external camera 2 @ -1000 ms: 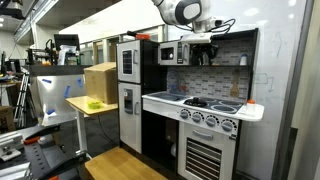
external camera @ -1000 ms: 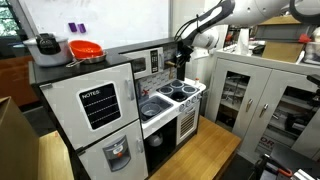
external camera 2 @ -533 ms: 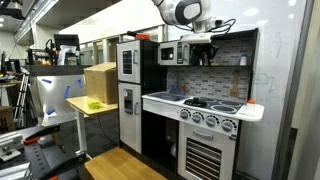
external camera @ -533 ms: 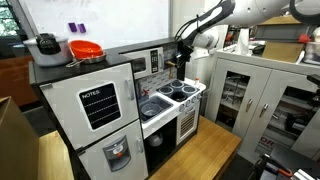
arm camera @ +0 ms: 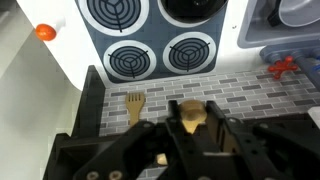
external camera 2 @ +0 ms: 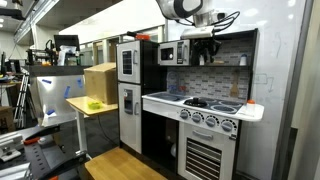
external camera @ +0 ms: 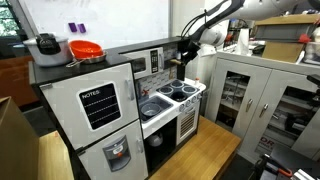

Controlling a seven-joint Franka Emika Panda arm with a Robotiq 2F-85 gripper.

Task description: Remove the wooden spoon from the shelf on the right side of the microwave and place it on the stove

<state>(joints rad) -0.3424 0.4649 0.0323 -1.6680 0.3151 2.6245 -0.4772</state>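
the claw [arm camera: 190, 126] came in from the bottom of the wrist view, its dark fingers [arm camera: 163, 134] set either side of a rounded tan wooden piece, seemingly the wooden spoon [arm camera: 190, 113]. the fingers stood narrow around it, but i cannot tell whether they were actually clamped on it. just left of it a second wooden utensil [arm camera: 134, 104] with a notched end stood apart from the fingers. behind both ran the grey brick wall [arm camera: 250, 90], and past that lay the stove [arm camera: 152, 40] with its round black burners [arm camera: 131, 60]. a white shaker with an orange cap [arm camera: 43, 32] sat on the white counter at the far left, a small red thing [arm camera: 283, 67] lay at the right, and the rim of the sink [arm camera: 298, 10] showed in the far right corner.

in an exterior view the claw [external camera 2: 203, 42] hung at the shelf [external camera 2: 216, 55], just right of the microwave [external camera 2: 172, 53] and well above the stove [external camera 2: 210, 103]. in an exterior view the claw [external camera: 184, 50] sat high at the upper unit, with the stove [external camera: 180, 90] below it and the white fridge [external camera: 95, 105] to the left.
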